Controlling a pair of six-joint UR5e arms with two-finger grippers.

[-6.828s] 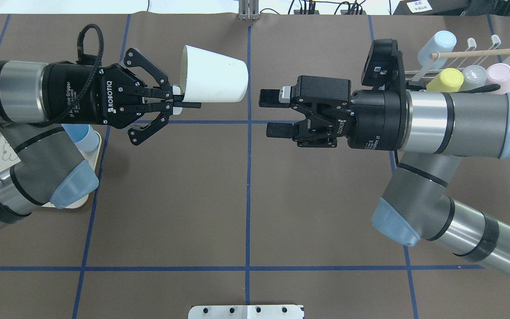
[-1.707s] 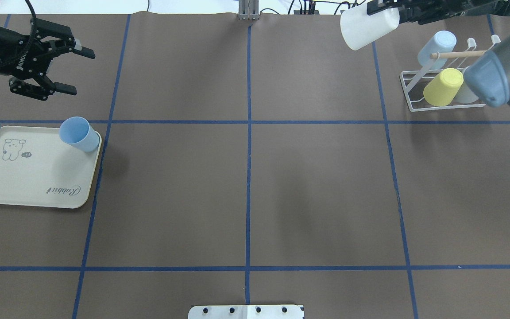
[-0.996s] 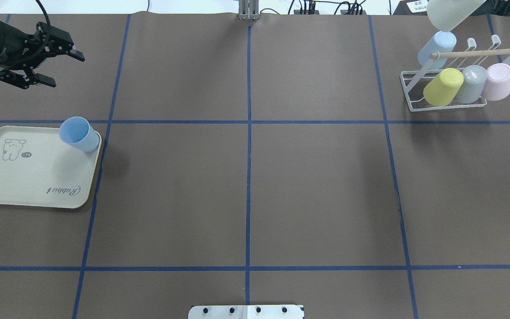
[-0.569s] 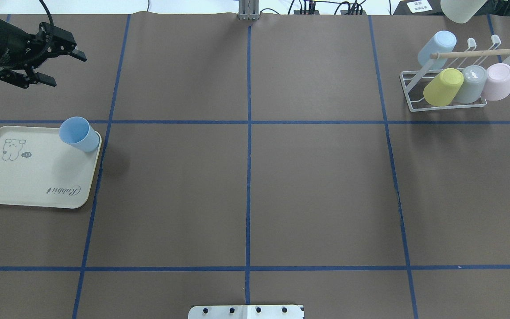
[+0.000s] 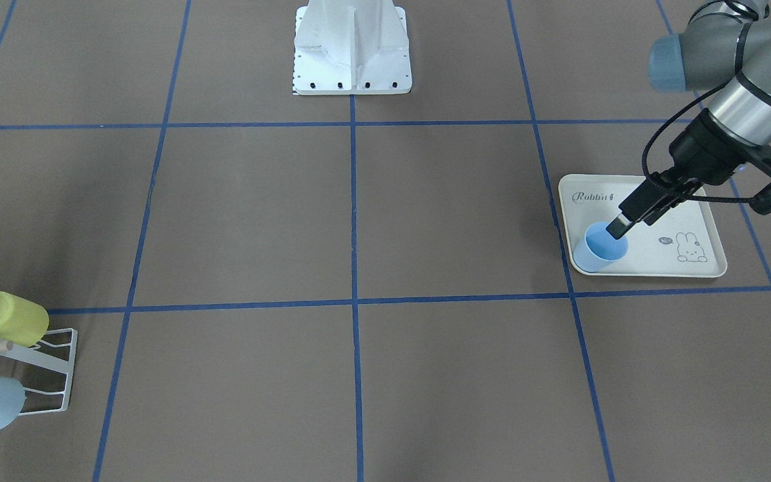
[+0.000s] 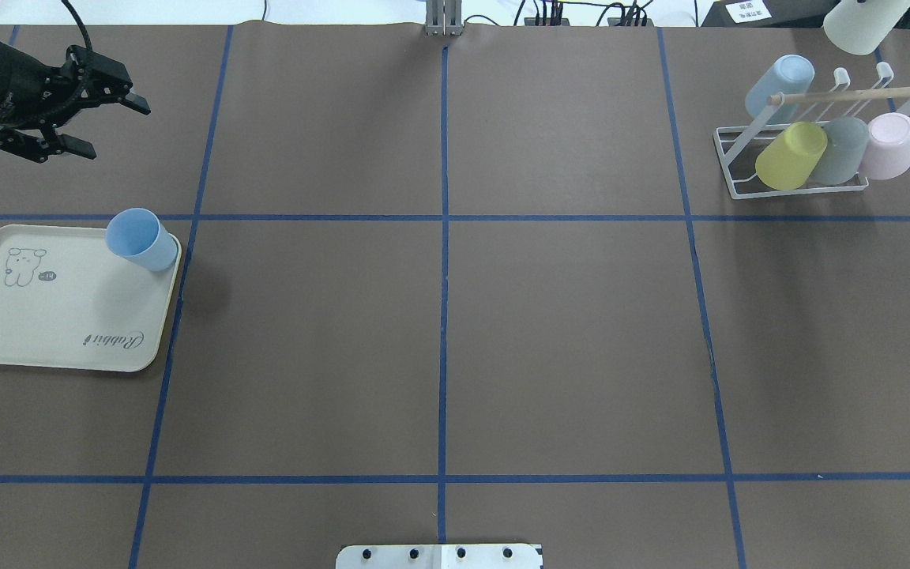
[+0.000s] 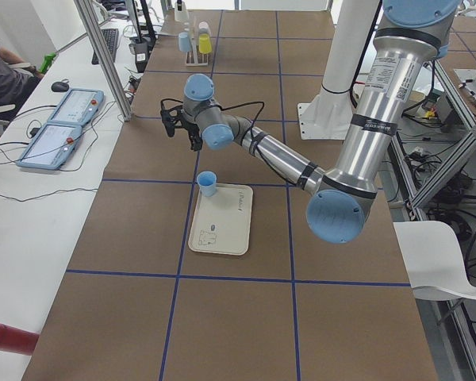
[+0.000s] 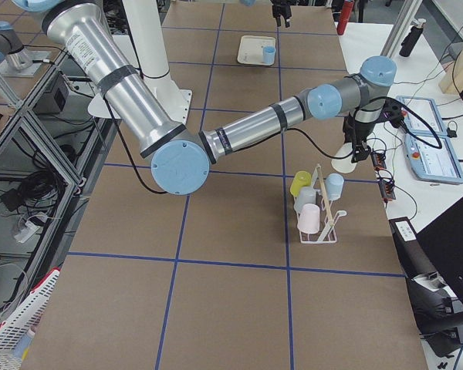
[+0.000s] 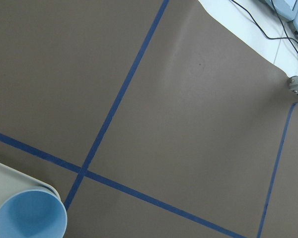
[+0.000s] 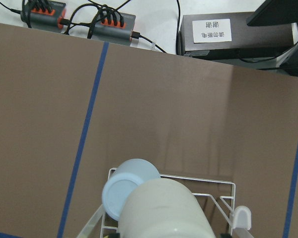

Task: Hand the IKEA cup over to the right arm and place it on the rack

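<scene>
White cup [image 6: 866, 22] raised near desk [image 6: 565, 332] far edge, beyond rack [image 6: 850, 94] holding four cups [image 6: 793, 154]; left end effector [image 6: 110, 126] spread, right end effector [image 8: 360, 145] I cannot tell.

Grey-and-silver left arm [image 7: 278, 155] reaches forward, its black two-finger left claw [image 6: 115, 129] hanging with jaws spread. Right arm [image 8: 255, 127] stretches far out, right claw [image 8: 353, 153] pointing down, grip unreadable.

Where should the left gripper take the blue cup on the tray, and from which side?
Probably the rim wall, from above, with one finger inside and one outside. The blue cup stands upright, mouth open upward, tucked in the corner of the tray close by its raised edge, so a side pinch around the body looks crowded. The left gripper is open.
</scene>
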